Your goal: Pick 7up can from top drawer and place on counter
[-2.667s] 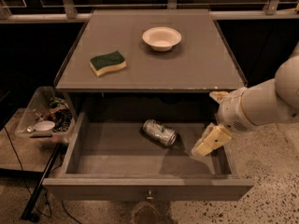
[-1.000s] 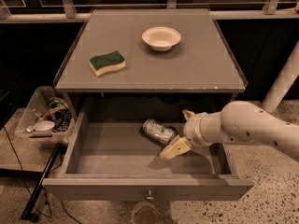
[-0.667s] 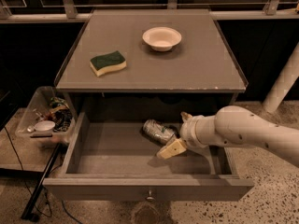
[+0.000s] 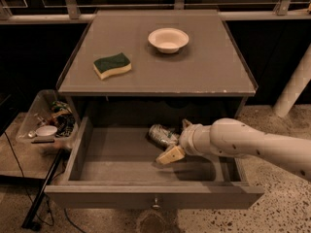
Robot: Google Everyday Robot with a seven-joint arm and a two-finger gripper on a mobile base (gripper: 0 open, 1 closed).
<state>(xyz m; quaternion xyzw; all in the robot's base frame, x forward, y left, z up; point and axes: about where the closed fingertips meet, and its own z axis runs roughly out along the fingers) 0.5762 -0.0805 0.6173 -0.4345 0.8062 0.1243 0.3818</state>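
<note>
The 7up can (image 4: 161, 134) lies on its side in the open top drawer (image 4: 116, 154), right of the middle, silvery with green marks. My gripper (image 4: 176, 141) reaches in from the right on a white arm and sits right at the can's right end. One tan finger (image 4: 170, 155) shows in front of the can and another (image 4: 186, 124) behind it. The can rests on the drawer floor. The counter (image 4: 194, 72) is the grey top above the drawer.
A white bowl (image 4: 168, 39) stands at the back of the counter and a green and yellow sponge (image 4: 112, 65) lies at its left. A clear bin (image 4: 46, 119) of odds and ends sits left of the drawer. A white post (image 4: 294, 84) stands at the right.
My gripper has moved left across the drawer, from its right side up to the can. The can has not visibly moved.
</note>
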